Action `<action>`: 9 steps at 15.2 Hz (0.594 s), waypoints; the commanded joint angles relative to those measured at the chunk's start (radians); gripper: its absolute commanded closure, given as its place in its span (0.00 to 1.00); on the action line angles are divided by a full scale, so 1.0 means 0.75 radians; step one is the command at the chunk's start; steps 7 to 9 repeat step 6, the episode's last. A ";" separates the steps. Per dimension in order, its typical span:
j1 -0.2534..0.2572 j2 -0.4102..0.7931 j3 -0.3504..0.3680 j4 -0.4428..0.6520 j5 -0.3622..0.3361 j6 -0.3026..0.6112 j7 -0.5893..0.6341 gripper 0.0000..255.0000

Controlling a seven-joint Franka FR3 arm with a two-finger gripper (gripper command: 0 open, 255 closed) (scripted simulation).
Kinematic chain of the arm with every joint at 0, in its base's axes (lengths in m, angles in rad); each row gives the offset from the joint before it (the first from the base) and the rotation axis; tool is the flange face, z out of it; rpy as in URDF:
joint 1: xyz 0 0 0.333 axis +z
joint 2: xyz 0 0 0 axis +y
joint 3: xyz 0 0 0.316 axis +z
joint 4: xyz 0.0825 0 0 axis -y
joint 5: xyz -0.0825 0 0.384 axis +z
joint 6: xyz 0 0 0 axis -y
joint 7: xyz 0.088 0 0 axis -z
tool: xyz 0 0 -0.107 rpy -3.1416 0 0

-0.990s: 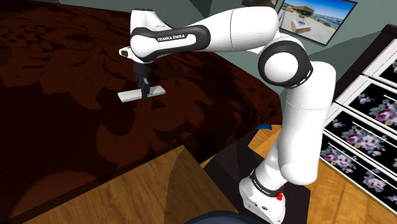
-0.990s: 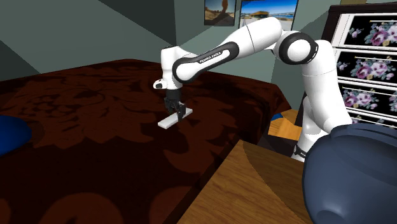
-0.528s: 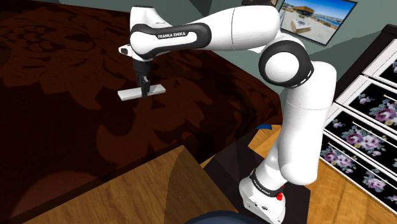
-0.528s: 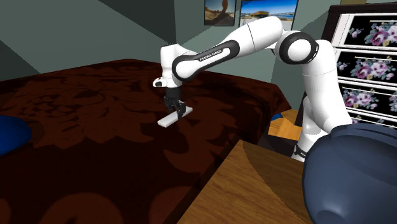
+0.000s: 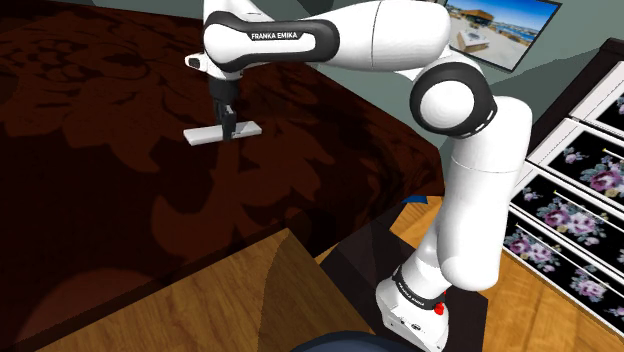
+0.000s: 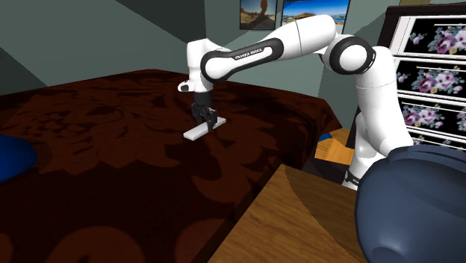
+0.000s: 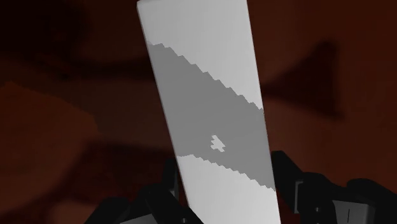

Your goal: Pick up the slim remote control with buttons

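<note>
The slim remote [image 5: 203, 134] is drawn plain white-grey, a flat bar with no buttons visible. My black gripper [image 5: 228, 129] is shut on it near its middle and holds it roughly level, a little above the dark red patterned bedspread [image 5: 100, 170]. From the second exterior view the remote [image 6: 197, 132] hangs under the gripper [image 6: 210, 121], clear of the bedspread [image 6: 112, 157]. In the wrist view the remote [image 7: 203, 95] runs away from the gripper [image 7: 228, 191], and a black finger [image 7: 159, 200] presses each long side.
A wooden surface [image 5: 250, 300] lies in front of the bed, near the stand. A cabinet with floral drawer fronts [image 5: 570, 190] stands beside the arm. A dark blue rounded object [image 6: 411, 202] sits close to the second camera, and another blue shape [image 6: 11, 158] lies at that view's left edge.
The arm has risen and carried the remote up off the bedspread, shifting slightly toward the shoulder view's top. The grip has stayed shut on it.
</note>
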 commanded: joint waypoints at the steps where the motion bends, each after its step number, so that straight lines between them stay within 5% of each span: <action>1: 0.001 -0.009 0.000 0.027 0.000 -0.035 0.001 1.00; 9: 0.000 -0.013 0.000 0.077 -0.001 -0.090 0.002 1.00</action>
